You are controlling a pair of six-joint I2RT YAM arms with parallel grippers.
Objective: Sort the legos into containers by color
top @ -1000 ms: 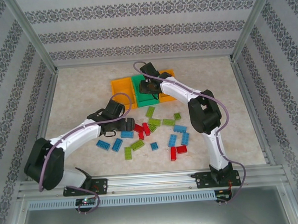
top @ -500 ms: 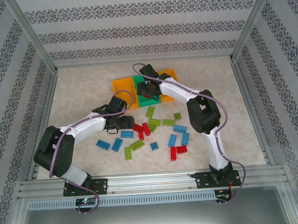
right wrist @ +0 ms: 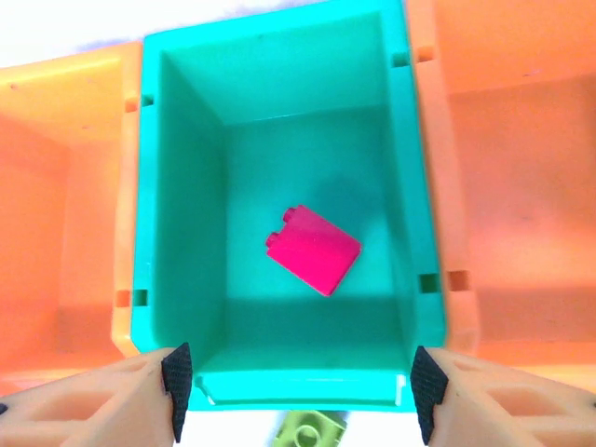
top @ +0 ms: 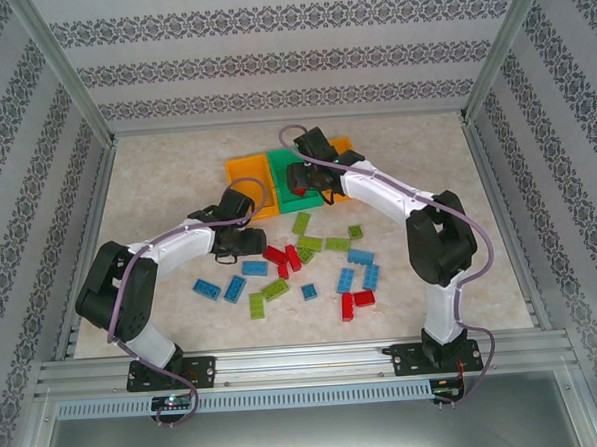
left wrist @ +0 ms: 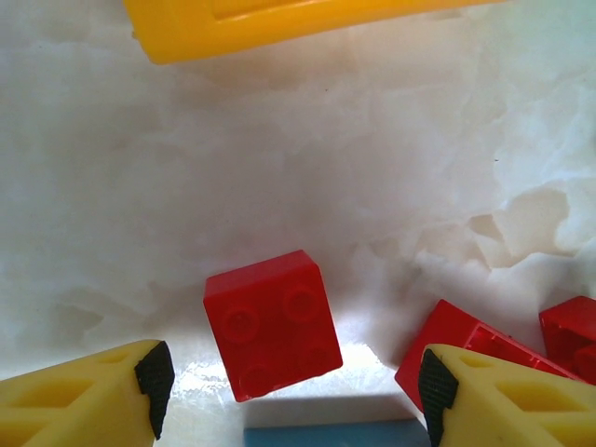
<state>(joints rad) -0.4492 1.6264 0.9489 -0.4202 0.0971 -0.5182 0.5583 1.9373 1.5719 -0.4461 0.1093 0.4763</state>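
the left gripper (left wrist: 293,391) is spread, one black-padded yellow finger on each side of a small red square four-stud plastic brick (left wrist: 273,321), and neither pad touches it. a blue brick (left wrist: 335,435) is cut off by the bottom edge. a longer red brick (left wrist: 461,345) is partly hidden behind the right-hand finger. at the top only the rim of a yellow-orange plastic bin (left wrist: 279,23) shows.

the right gripper (right wrist: 300,380) is spread too, with nothing between its fingers. it hangs over the open green rectangular plastic bin (right wrist: 186,205), where a pinkish-red brick (right wrist: 313,249) lies askew on the floor. a lime green brick (right wrist: 307,430) is cut off at the bottom, and the orange bins on either side (right wrist: 56,186) (right wrist: 521,168) run out of frame.

since a second ago the right arm's elbow has swung out to the right, and the left arm's elbow has drawn in towards the bricks.

the pale marbled surface (top: 166,180) carries loose red, blue and lime bricks (top: 321,267) near its middle. striped patterned wallpaper and aluminium posts close it in.
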